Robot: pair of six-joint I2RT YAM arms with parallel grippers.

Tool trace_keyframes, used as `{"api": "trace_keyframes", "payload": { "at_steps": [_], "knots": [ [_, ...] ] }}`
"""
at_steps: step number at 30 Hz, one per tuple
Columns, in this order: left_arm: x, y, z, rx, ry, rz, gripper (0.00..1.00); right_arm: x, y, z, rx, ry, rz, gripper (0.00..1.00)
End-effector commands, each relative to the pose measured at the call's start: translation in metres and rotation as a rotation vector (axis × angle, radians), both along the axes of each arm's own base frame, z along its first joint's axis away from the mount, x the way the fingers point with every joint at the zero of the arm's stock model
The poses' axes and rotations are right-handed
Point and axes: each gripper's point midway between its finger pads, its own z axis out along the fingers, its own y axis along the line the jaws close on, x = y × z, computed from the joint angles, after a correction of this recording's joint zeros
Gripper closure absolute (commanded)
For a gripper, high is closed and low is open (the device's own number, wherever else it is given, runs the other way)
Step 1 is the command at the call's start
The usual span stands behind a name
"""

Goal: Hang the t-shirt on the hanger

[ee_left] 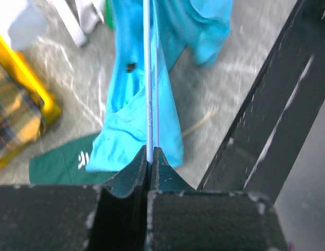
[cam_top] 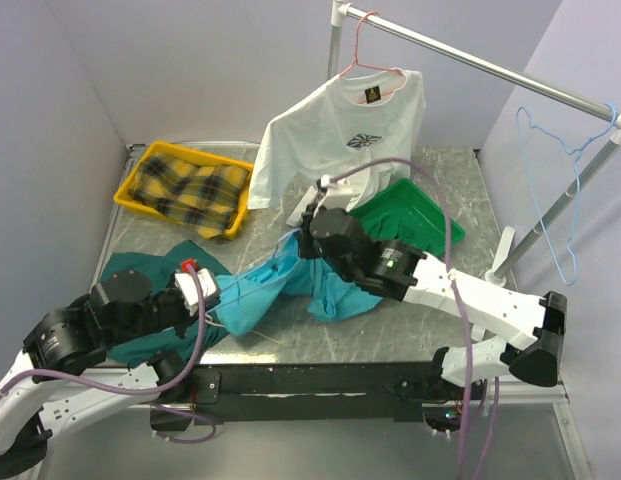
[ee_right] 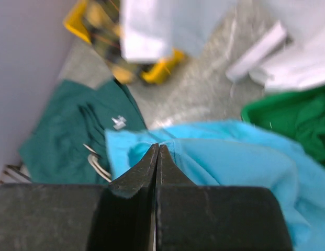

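The turquoise t-shirt (cam_top: 275, 285) lies bunched and stretched across the middle of the table. My left gripper (cam_top: 212, 296) is at its left end. In the left wrist view that gripper (ee_left: 150, 149) is shut on the thin light-blue wire of the hanger (ee_left: 147, 78), which runs straight ahead along the t-shirt (ee_left: 128, 130). My right gripper (cam_top: 308, 238) is at the t-shirt's upper right part. In the right wrist view it (ee_right: 158, 146) is shut on the ribbed edge of the t-shirt (ee_right: 230, 157). The rest of the hanger is hidden by cloth.
A white printed t-shirt (cam_top: 340, 135) hangs on a pink hanger from the rail (cam_top: 490, 65). Another light-blue wire hanger (cam_top: 573, 240) hangs at the rail's right end. A yellow tray (cam_top: 130, 190) holds plaid cloth, a green tray (cam_top: 430, 215) sits behind the right arm, and a dark green garment (cam_top: 140, 270) lies left.
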Motion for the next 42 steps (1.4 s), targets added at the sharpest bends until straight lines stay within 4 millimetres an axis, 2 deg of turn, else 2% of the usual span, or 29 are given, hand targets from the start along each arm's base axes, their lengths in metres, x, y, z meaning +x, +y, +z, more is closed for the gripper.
{"api": "trace_keyframes", "payload": {
  "at_steps": [1, 2, 5, 8, 10, 11, 12, 13, 14, 15, 16, 17, 18, 19, 20, 22, 23, 24, 25, 27, 28, 30, 32, 34, 35, 36, 39, 42],
  "knots": [
    [0.003, -0.027, 0.05, -0.213, -0.051, -0.031, 0.99, -0.001, -0.004, 0.085, 0.051, -0.137, 0.002, 1.0],
    [0.006, -0.032, 0.058, -0.245, -0.069, -0.036, 0.99, -0.005, 0.0, 0.104, 0.078, -0.159, 0.015, 1.0],
    [0.019, -0.039, 0.071, -0.325, -0.099, 0.02, 0.99, -0.014, -0.001, 0.128, 0.095, -0.188, 0.021, 1.0],
    [0.022, -0.054, 0.082, -0.426, -0.115, -0.002, 0.99, -0.026, -0.003, 0.136, 0.106, -0.194, 0.027, 1.0],
    [0.02, -0.061, 0.086, -0.492, -0.099, -0.012, 0.99, -0.029, -0.006, 0.134, 0.109, -0.19, 0.022, 1.0],
    [0.022, -0.063, 0.081, -0.512, -0.105, -0.006, 0.99, -0.03, -0.009, 0.13, 0.108, -0.182, 0.017, 1.0],
    [0.024, -0.066, 0.092, -0.576, -0.128, -0.007, 0.99, -0.03, -0.012, 0.128, 0.106, -0.178, 0.011, 1.0],
    [0.026, -0.067, 0.094, -0.608, -0.139, -0.004, 0.99, -0.031, -0.014, 0.125, 0.105, -0.173, 0.013, 1.0],
    [0.031, -0.072, 0.082, -0.615, -0.124, 0.012, 0.99, -0.034, -0.017, 0.12, 0.105, -0.164, 0.015, 1.0],
    [0.032, -0.077, 0.092, -0.687, -0.126, 0.012, 0.99, -0.035, -0.019, 0.117, 0.106, -0.16, 0.014, 1.0],
    [0.035, -0.08, 0.09, -0.71, -0.124, 0.018, 0.99, -0.035, -0.021, 0.114, 0.108, -0.156, 0.012, 1.0],
    [0.037, -0.09, 0.069, -0.705, -0.085, 0.008, 0.99, -0.037, -0.028, 0.104, 0.093, -0.147, 0.004, 1.0],
    [0.036, -0.096, 0.066, -0.742, -0.06, -0.003, 0.99, -0.038, -0.031, 0.099, 0.096, -0.138, -0.005, 1.0],
    [0.036, -0.1, 0.077, -0.809, -0.081, -0.025, 0.99, -0.038, -0.034, 0.09, 0.082, -0.128, -0.012, 1.0],
    [0.04, -0.106, 0.058, -0.796, -0.059, -0.02, 0.99, -0.036, -0.046, 0.075, 0.06, -0.121, -0.055, 1.0],
    [0.045, -0.11, 0.056, -0.831, -0.07, -0.011, 0.99, -0.034, -0.059, 0.057, 0.026, -0.101, -0.092, 1.0],
    [0.049, -0.114, 0.041, -0.809, -0.054, 0.002, 0.99, -0.031, -0.07, 0.045, 0.015, -0.088, -0.117, 0.99],
    [0.054, -0.115, 0.038, -0.811, -0.055, 0.022, 0.99, -0.03, -0.076, 0.04, 0.011, -0.087, -0.126, 0.98],
    [0.056, -0.116, 0.035, -0.813, -0.057, 0.028, 0.99, -0.028, -0.079, 0.037, 0.023, -0.092, -0.136, 0.91],
    [0.061, -0.123, 0.027, -0.827, -0.056, 0.03, 0.99, -0.021, -0.093, 0.023, 0.02, -0.075, -0.164, 0.82],
    [0.061, -0.126, 0.023, -0.828, -0.051, 0.019, 0.99, -0.021, -0.091, 0.02, 0.032, -0.064, -0.145, 0.78],
    [0.063, -0.135, 0.013, -0.822, -0.042, 0.003, 0.99, -0.013, -0.102, 0.01, 0.032, -0.053, -0.171, 0.71],
    [0.066, -0.141, -0.003, -0.796, -0.018, 0.005, 0.99, -0.011, -0.103, 0.001, 0.033, -0.035, -0.157, 0.6],
    [0.067, -0.143, -0.004, -0.81, -0.018, 0.004, 0.99, -0.007, -0.107, -0.001, 0.042, -0.032, -0.168, 0.49],
    [0.069, -0.145, -0.013, -0.799, -0.006, 0.011, 0.99, -0.007, -0.11, -0.004, 0.042, -0.032, -0.178, 0.44],
    [0.069, -0.146, -0.01, -0.818, -0.011, 0.005, 0.99, -0.006, -0.113, -0.004, 0.044, -0.032, -0.19, 0.36],
    [0.07, -0.15, -0.02, -0.818, 0.009, 0.006, 0.99, -0.005, -0.128, -0.008, 0.061, -0.023, -0.236, 0.22],
    [0.073, -0.153, -0.026, -0.814, 0.022, 0.013, 0.99, -0.004, -0.143, -0.01, 0.086, -0.015, -0.281, 0.17]
  ]
}}
